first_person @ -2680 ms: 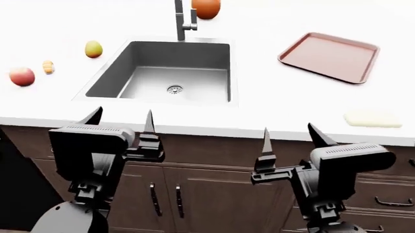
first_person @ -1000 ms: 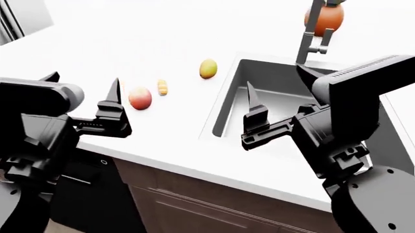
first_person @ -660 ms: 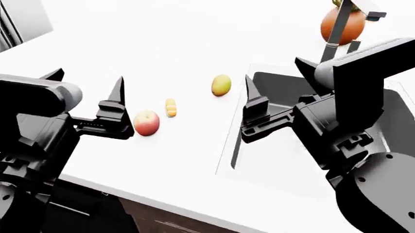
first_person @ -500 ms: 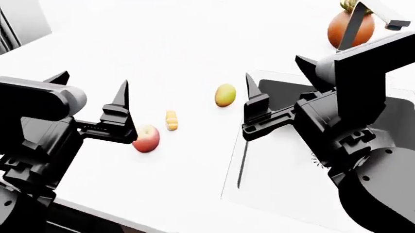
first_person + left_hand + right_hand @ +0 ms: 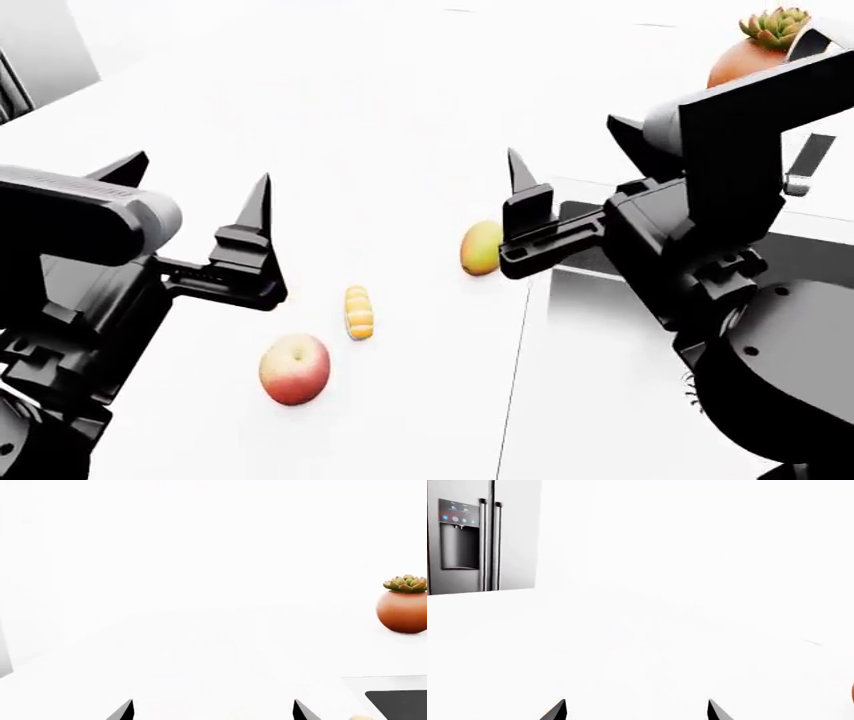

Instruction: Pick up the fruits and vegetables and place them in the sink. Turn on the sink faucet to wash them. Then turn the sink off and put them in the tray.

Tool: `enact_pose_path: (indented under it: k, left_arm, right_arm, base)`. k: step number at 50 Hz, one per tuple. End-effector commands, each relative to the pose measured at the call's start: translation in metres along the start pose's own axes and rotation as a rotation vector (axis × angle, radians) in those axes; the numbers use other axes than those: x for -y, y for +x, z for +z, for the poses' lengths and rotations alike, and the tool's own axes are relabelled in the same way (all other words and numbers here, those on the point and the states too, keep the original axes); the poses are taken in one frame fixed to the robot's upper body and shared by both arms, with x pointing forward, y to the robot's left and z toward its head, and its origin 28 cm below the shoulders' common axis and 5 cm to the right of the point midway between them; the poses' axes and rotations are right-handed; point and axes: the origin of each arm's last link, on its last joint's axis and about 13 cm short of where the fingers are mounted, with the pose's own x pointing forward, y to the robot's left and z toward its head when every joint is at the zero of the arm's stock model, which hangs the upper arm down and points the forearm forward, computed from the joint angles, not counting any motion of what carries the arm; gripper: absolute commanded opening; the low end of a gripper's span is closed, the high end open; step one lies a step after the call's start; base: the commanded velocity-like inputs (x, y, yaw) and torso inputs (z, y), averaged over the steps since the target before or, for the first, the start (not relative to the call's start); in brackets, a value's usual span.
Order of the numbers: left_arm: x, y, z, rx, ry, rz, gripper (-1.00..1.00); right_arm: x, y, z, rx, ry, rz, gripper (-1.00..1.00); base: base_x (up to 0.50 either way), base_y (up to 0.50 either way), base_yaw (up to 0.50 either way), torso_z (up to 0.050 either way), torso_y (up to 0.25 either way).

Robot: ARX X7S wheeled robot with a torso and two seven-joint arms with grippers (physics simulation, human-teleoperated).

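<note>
A pinkish-red apple (image 5: 295, 368) lies on the white counter (image 5: 374, 120), below and right of my left gripper (image 5: 198, 175). That gripper is open and holds nothing. A yellow-green mango (image 5: 481, 248) sits beside the sink's rim, just left of my right gripper (image 5: 567, 140), which is also open and empty. Part of the sink (image 5: 583, 212) shows behind the right arm. A short grey piece of the faucet (image 5: 802, 165) shows past that arm. The tray is out of view. The left wrist view shows the left gripper (image 5: 213, 710) wide open and a sink corner (image 5: 399, 703). The right wrist view shows the right gripper (image 5: 636, 709) over bare counter.
A small orange ridged item (image 5: 358, 311) lies between apple and mango. A terracotta pot with a succulent (image 5: 750, 48) (image 5: 402, 611) stands behind the sink. A steel fridge (image 5: 467, 535) stands beyond the counter's end.
The view has swung left and moved in over the counter, so the apple and mango have slid lower in the head view. Both grippers stay open and empty.
</note>
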Motion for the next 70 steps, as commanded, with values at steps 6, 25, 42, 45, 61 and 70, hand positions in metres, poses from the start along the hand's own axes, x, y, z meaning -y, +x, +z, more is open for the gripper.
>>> enact_pose_path:
  k: [6, 25, 42, 45, 61, 70]
  left_arm:
    - [0.006, -0.008, -0.006, -0.015, 0.012, -0.043, 1.0]
    - [0.005, -0.008, -0.008, -0.019, 0.01, -0.05, 1.0]
    - [0.005, -0.009, -0.01, -0.029, 0.014, -0.045, 1.0]
    - [0.005, -0.009, -0.01, -0.029, 0.013, -0.045, 1.0]
    - [0.004, -0.009, -0.013, -0.032, 0.011, -0.045, 1.0]
    - [0.004, -0.01, -0.015, -0.036, 0.011, -0.044, 1.0]
  right_arm:
    - [-0.011, 0.043, -0.018, -0.16, 0.016, 0.044, 1.0]
    - [-0.016, 0.084, -0.04, -0.28, 0.045, 0.077, 1.0]
    - [-0.011, 0.103, -0.057, -0.508, 0.026, 0.06, 1.0]
    - [-0.011, 0.105, -0.063, -0.536, 0.024, 0.068, 1.0]
    - [-0.016, 0.13, -0.1, -0.663, 0.019, 0.077, 1.0]
    - [-0.018, 0.134, -0.117, -0.734, -0.002, 0.075, 1.0]
  base:
    - [0.0, 0.0, 0.0, 0.0, 0.0]
    - [0.0, 0.0, 0.0, 0.0, 0.0]
    - [0.0, 0.0, 0.0, 0.0, 0.0]
    - [0.0, 0.0, 0.0, 0.0, 0.0]
    - [0.0, 0.0, 0.0, 0.0, 0.0]
    - [0.0, 0.0, 0.0, 0.0, 0.0]
